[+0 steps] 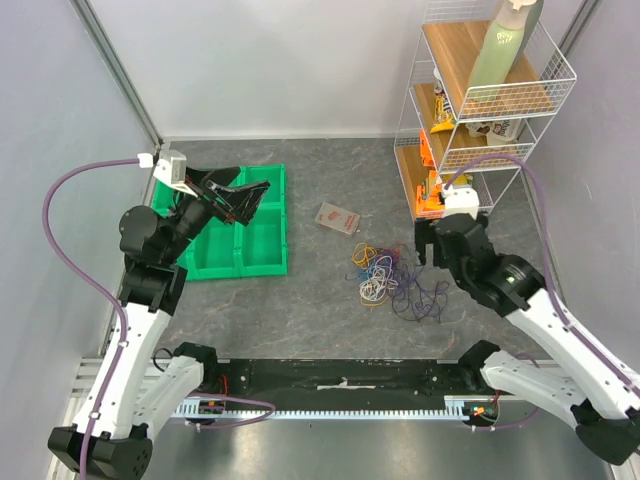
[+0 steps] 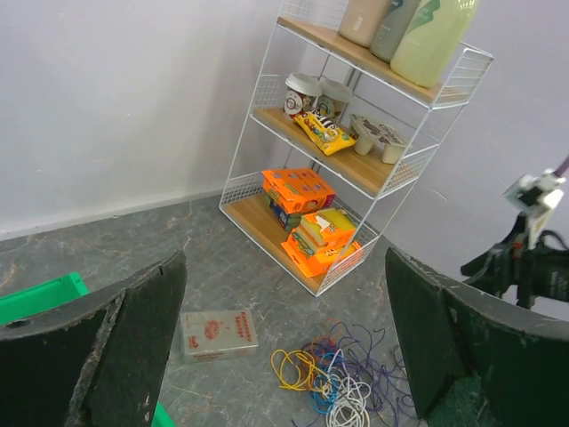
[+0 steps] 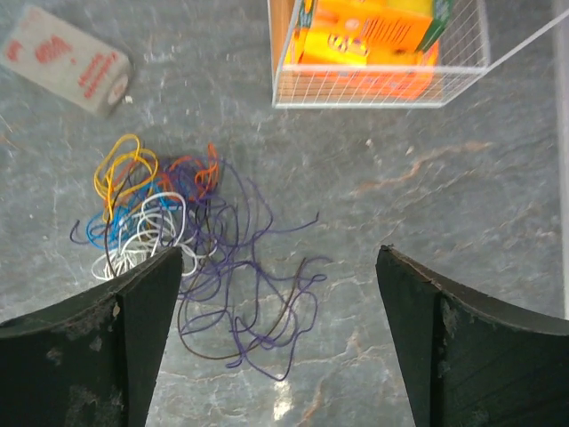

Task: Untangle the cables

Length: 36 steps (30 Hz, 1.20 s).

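Layout referred to the cables [image 1: 390, 275], which lie on the table [image 1: 320, 320]. Small box [image 1: 338, 217]: behind and left of the cables, apart from them. Wire shelf rack [image 1: 480, 110]: behind and right. Compartment tray [image 1: 283, 225]: well to the left, the left gripper [image 1: 250, 200] over it. Right gripper [image 1: 428, 250]: just right of the cables, between them and the rack.

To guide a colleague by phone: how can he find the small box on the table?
Start at the white wire shelf at the far right. Left of its bottom level, beyond the tangled cables, lies the small box. Unlike the shelf's orange boxes, it is pale with red print.
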Each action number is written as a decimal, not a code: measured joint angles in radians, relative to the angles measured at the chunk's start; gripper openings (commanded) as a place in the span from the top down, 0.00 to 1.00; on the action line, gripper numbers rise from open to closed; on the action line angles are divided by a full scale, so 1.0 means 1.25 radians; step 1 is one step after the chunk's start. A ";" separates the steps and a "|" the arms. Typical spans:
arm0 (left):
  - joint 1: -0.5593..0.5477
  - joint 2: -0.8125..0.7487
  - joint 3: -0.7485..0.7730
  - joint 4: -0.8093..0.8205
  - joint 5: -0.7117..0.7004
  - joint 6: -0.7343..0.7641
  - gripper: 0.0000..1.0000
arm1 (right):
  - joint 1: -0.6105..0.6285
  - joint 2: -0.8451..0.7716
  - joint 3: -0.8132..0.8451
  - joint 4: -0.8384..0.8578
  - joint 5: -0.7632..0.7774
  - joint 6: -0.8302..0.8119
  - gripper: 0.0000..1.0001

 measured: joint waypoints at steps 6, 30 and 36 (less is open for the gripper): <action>0.000 0.110 0.038 0.001 0.083 -0.014 0.14 | -0.003 0.100 -0.078 0.019 -0.049 0.097 0.02; -0.211 0.341 0.156 -0.182 0.296 -0.035 0.18 | -0.369 0.148 -0.364 0.193 -0.329 0.250 1.00; -0.225 0.342 0.161 -0.199 0.296 -0.020 0.18 | -0.369 0.018 -0.263 0.121 -0.360 0.154 1.00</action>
